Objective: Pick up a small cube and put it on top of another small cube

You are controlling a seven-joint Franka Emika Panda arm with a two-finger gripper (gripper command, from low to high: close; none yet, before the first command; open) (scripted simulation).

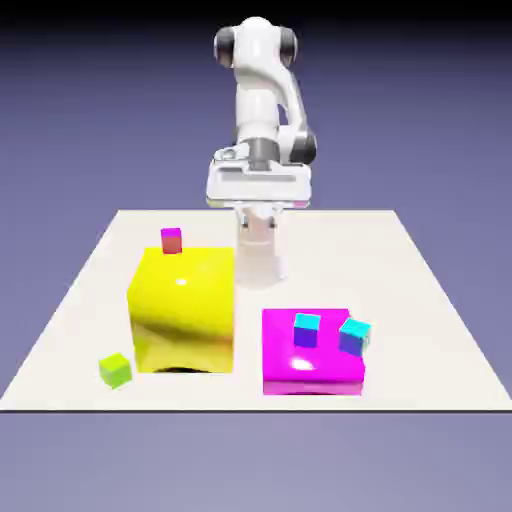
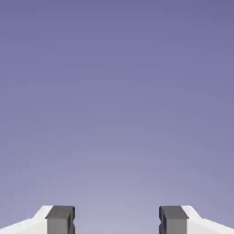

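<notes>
Above the pale tabletop (image 1: 340, 250), empty jaws (image 1: 259, 222) hang open.

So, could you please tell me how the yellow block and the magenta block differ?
The yellow block stands taller, while the magenta block is low and flat. The magenta block has two cyan-topped cubes over it in the exterior view; the yellow block has none. Both are glossy and far bigger than the small cubes.
</notes>
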